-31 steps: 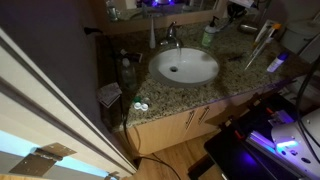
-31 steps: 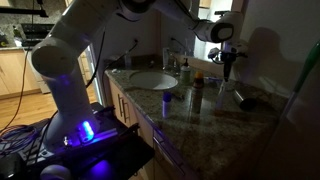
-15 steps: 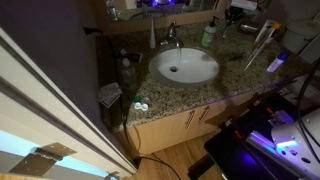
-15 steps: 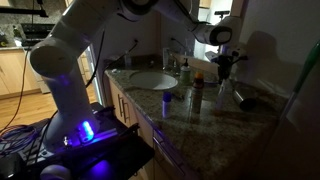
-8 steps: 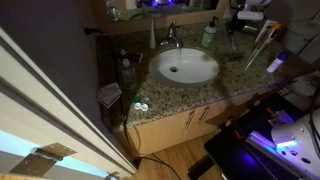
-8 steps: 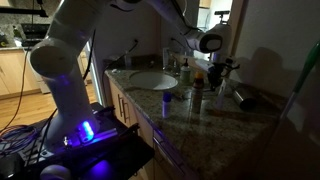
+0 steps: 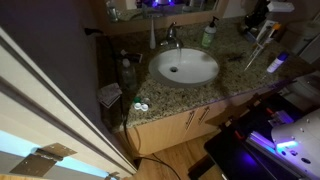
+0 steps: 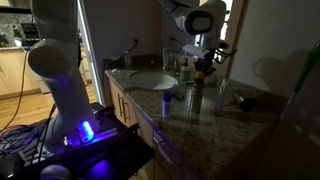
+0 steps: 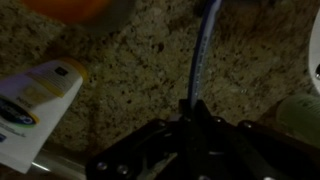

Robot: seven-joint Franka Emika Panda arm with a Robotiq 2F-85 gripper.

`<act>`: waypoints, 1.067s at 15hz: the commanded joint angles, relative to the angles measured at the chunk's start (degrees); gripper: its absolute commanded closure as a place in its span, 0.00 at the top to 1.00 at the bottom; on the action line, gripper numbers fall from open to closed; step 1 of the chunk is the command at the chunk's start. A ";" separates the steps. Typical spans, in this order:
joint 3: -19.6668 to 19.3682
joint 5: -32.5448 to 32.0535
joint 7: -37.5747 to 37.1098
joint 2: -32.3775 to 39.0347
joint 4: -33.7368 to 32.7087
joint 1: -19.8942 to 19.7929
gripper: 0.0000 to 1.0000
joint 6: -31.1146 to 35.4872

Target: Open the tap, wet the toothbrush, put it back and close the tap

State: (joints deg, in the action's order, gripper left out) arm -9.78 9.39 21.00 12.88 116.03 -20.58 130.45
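In an exterior view the camera looks steeply down from high on the white oval basin (image 7: 184,66) in the speckled granite desk (image 7: 215,90). In an exterior view it sights low along the same desk (image 8: 195,112) and basin (image 8: 152,80). The wrist view sits close above the desk (image 9: 130,70), with the black gripper (image 9: 195,115) at 6 o'clock.

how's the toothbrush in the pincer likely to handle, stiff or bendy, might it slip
The toothbrush is long and thin, so probably light; its slight curve hints at some flex. The pincer appears to clamp only one end, so a bump could pivot it. Its handle looks smooth, perhaps slick when wet.
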 commanded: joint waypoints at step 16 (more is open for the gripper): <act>3.01 7.92 -19.70 0.48 8.25 11.09 0.02 -0.26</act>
State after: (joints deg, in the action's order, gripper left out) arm -6.33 18.50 6.71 12.71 123.85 -10.70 125.49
